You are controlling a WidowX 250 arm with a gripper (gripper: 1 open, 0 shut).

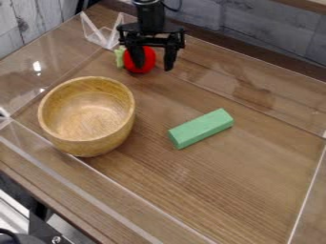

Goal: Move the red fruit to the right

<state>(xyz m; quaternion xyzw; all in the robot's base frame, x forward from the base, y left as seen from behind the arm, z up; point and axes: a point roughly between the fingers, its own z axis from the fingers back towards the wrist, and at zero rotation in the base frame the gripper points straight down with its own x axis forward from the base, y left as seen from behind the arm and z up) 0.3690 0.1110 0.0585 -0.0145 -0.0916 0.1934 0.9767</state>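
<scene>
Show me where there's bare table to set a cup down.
Bare wood lies right of the green block, below it, and between it and the bowl. It's crowded at the top, where the gripper is at the red fruit.

My hand (151,46) is over the far part of the wooden worktop (235,181), pointing down, with the red fruit (144,61) right at it; I cannot tell whether my fingers touch it. The fruit's green leafy bit (120,59) shows at its left in the view. Nearer the camera, the wooden bowl (87,116) stands upright at the left, and the green rectangular block (201,128) lies at a slant to the right of the bowl, well apart from it.
</scene>
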